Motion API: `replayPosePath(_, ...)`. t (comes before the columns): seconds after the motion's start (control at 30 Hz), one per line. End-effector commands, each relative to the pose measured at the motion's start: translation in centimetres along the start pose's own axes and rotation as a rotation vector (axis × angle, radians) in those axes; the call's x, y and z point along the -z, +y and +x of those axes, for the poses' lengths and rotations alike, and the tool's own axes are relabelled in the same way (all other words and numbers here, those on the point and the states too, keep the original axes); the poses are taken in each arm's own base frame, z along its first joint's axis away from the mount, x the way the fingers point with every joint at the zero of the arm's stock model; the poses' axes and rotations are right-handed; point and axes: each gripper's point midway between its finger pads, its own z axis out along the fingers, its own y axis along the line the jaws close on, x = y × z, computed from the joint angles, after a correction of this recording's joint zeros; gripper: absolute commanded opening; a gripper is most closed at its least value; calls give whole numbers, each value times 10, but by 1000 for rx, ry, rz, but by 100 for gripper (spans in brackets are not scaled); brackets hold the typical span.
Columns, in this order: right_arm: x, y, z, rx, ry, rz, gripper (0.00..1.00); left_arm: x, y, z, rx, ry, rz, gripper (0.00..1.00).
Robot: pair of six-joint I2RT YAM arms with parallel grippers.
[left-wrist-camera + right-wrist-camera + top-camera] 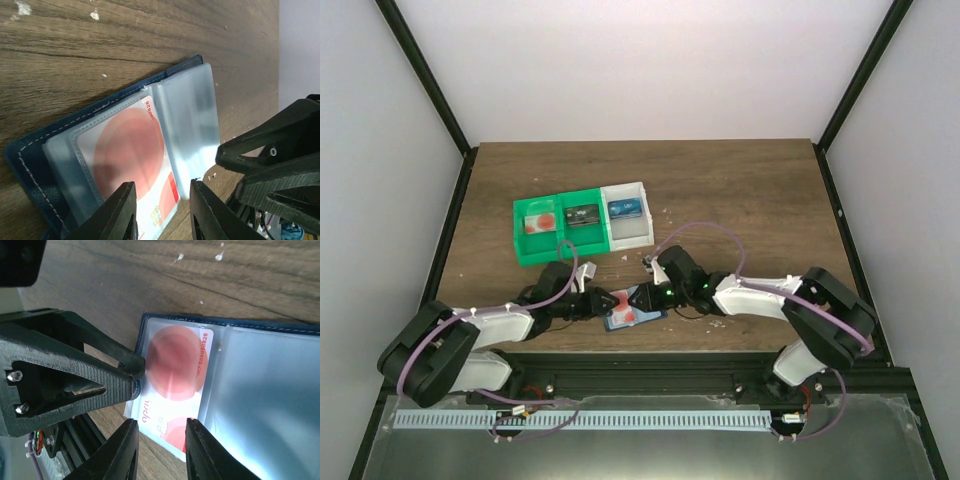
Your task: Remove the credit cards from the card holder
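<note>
One red-spotted card (130, 150) inside open blue card holder (27, 170).

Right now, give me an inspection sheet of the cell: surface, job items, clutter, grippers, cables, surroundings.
Surface: wood-grain table, nothing wrong seen.
Job's things: card holder lies open near the front edge, with the red-and-white card in a clear pocket. The red-spot card, dark card and blue card each sit in their own compartment of the tray.
Clutter: white specks on the wood.
Grippers: left gripper at the holder's edge, grip unclear. The right gripper is open over the card.
Cables: purple cables loop along both arms, off the holder.
Surroundings: white walls, black frame posts.
</note>
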Motion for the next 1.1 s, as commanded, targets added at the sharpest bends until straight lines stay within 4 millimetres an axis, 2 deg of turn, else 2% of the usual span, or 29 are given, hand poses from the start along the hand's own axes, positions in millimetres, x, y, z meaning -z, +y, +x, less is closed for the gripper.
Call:
replayPosePath(0.0,-9,19,-4,25,13,-89,27,3,3,-1,-29,-27,-17,32)
replayPosePath(0.23,-19,7,5,3,42,-75,25,5,19,8,-10,-33,-49,26)
replayPosePath(0.57,-29,-10,9,-15,51,-21,23,3,27,10,-10,-28,-74,22)
replayPosePath(0.8,-34,-13,12,-23,63,-22,21,3,32,14,-1,-21,-83,17)
replayPosePath(1.07,-37,-14,17,-37,76,-40,20,3,34,14,-2,-22,-87,16)
